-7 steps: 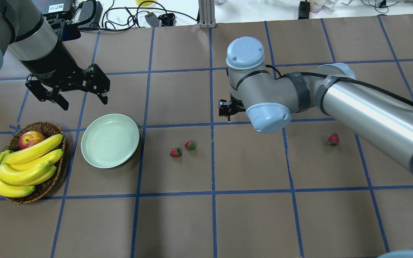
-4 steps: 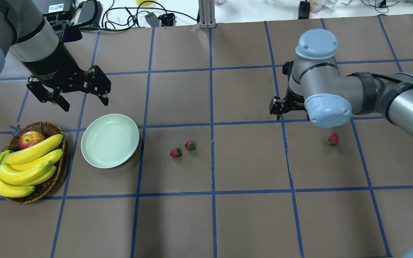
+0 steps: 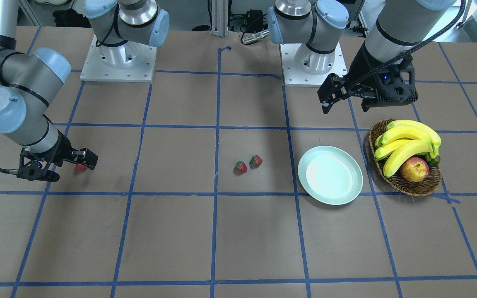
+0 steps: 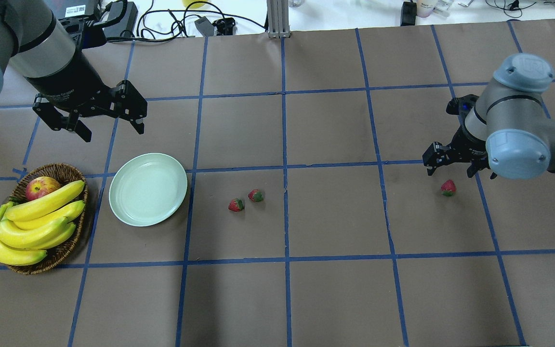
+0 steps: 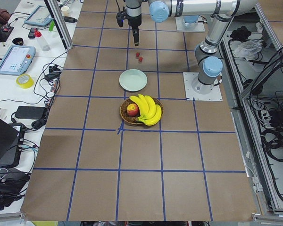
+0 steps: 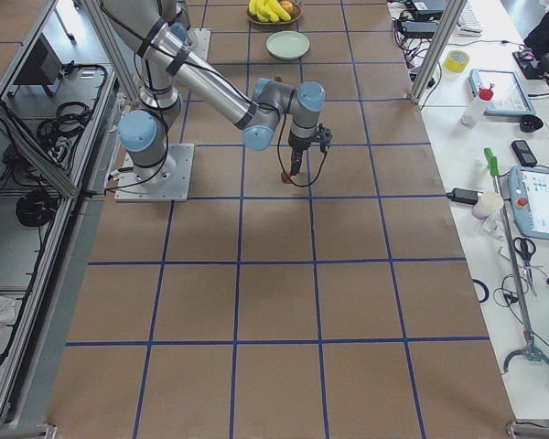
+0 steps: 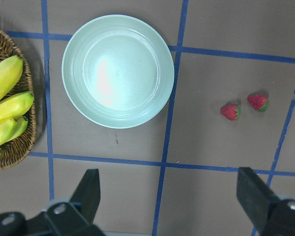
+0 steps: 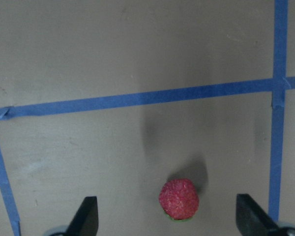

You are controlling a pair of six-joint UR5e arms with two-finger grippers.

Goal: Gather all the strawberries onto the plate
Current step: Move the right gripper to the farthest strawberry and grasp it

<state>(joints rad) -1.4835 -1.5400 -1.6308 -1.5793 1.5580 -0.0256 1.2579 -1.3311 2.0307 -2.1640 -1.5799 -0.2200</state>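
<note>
Facing the robot, we see the right tool (image 3: 48, 165) spread wide close by a lone strawberry (image 3: 81, 167) on the tabletop (image 3: 238, 231); the left tool (image 3: 345, 108) hangs wide near the plate (image 3: 330, 175). Overhead, we find two strawberries (image 4: 235, 205) side by side, right of the plate. In the right wrist view, the lone strawberry sits between the fingers (image 8: 86, 216), untouched.

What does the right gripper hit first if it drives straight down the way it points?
Most likely the lone strawberry: the wrist view shows it between the right gripper's open fingers, slightly off centre. Height is unclear; a slight miss lands on the table.
</note>
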